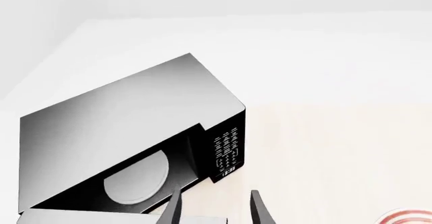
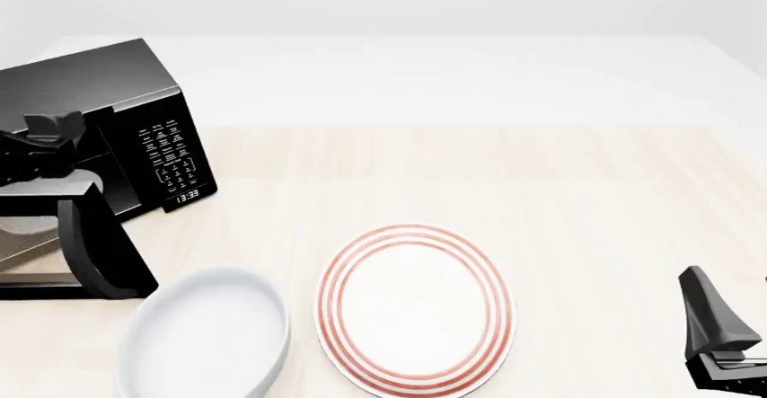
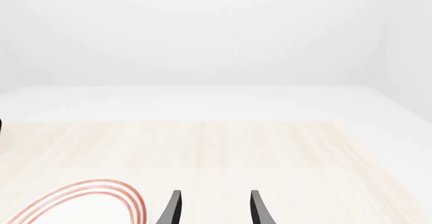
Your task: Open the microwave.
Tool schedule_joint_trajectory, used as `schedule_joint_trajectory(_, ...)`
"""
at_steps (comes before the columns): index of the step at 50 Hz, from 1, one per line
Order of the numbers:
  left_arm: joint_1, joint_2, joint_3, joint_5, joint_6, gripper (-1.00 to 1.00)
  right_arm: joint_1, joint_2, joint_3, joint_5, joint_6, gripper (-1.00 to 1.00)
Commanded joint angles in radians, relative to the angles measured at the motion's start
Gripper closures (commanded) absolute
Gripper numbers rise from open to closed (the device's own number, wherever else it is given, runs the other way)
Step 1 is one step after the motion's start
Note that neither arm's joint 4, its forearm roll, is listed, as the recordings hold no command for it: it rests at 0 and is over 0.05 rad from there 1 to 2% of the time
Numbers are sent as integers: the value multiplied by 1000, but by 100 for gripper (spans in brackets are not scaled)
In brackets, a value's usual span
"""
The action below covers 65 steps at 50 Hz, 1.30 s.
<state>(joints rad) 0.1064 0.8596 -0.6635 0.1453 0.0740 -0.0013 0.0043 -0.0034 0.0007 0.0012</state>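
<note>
The microwave (image 2: 144, 101) is a glossy black box at the table's far left, with its white-marked keypad (image 2: 168, 155) facing me. Its door (image 2: 106, 252) stands swung out toward the near side. In the left wrist view the cavity of the microwave (image 1: 128, 113) is exposed and the pale turntable plate (image 1: 138, 176) shows inside. My left gripper (image 1: 214, 211) is open in front of the cavity, its fingers over the door's pale edge (image 1: 88, 217). The left arm (image 2: 36, 151) hides part of the opening. My right gripper (image 3: 214, 211) is open, low at the near right (image 2: 719, 335), far from the microwave.
A red-ringed plate (image 2: 414, 304) lies at the near middle of the wooden table (image 2: 540, 182), and a white bowl (image 2: 204, 335) sits to its left, just in front of the open door. The plate's rim also shows in the right wrist view (image 3: 88, 198).
</note>
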Motion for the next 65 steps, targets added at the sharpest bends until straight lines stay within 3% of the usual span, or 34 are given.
schedule_joint_trajectory(1,8,51,-26,23,2,-100,0,0,0,0,0,-100)
schedule_joint_trajectory(32,63,261,-196,95,45,-100,0,0,0,0,0,-100)
schedule_joint_trajectory(65,139,312,-129,71,43,-100,0,0,0,0,0,-100)
